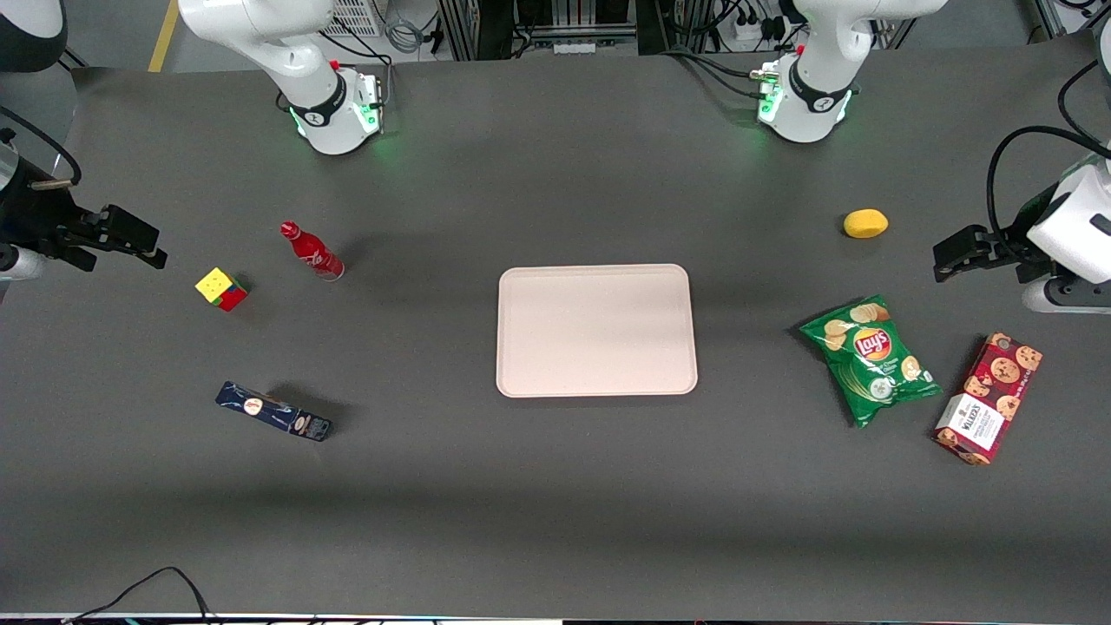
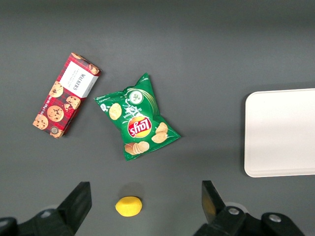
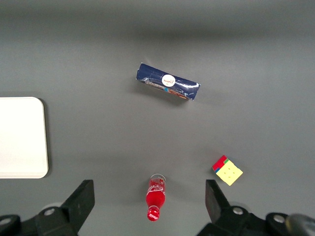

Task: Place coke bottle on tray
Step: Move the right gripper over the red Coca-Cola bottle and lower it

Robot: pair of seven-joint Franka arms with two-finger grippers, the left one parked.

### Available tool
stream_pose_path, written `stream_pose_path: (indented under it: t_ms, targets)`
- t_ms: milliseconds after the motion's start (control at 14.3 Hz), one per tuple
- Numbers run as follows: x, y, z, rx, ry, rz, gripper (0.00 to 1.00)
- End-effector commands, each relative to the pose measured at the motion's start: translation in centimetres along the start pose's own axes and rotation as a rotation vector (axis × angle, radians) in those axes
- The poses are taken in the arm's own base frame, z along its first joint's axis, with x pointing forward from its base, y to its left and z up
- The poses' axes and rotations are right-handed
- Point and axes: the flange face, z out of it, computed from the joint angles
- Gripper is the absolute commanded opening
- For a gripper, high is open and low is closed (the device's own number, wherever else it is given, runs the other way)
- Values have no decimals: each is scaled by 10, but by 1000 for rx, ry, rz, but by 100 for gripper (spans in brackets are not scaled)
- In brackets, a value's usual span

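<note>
Nothing of the job is done yet, by my reading: the coke bottle (image 1: 312, 251) stands on the bare table (image 1: 555, 503) near the working arm's end, well apart from the tray (image 1: 597, 331), which lies flat at the middle with nothing on it. My gripper (image 3: 150, 204) hangs high over that end of the table with its fingers (image 3: 83, 199) spread wide, holding nothing and touching nothing; in the wrist view the bottle shows between the two fingers, seen almost from above, red cap toward the camera. So I judge the step in hand to be the reach for the bottle. The next move calls for me to come down over it with the fingers on either side of its slim red body, close on it below the cap, lift it clear and carry it sideways to the tray. A Rubik's cube (image 1: 221, 289) sits just beside the bottle, nearer the front camera, so I should descend straight and not sweep into it. A dark blue box (image 1: 274, 411) lies nearer that camera again, out of my path.
</note>
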Motion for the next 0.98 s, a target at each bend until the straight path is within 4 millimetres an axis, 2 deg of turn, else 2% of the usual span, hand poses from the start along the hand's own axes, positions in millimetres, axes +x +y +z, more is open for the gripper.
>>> stream_pose_path:
  t_ms: [0, 280, 490, 629, 909]
  targets:
    - [2, -3, -3, 12, -16, 23, 100]
    - [-2, -4, 1, 11, -37, 17, 100]
    - [-17, -7, 22, 12, -94, 10, 100]
    - [-34, -8, 38, 11, -99, 4, 100]
    - [-97, -11, 99, 21, -51, -9, 100]
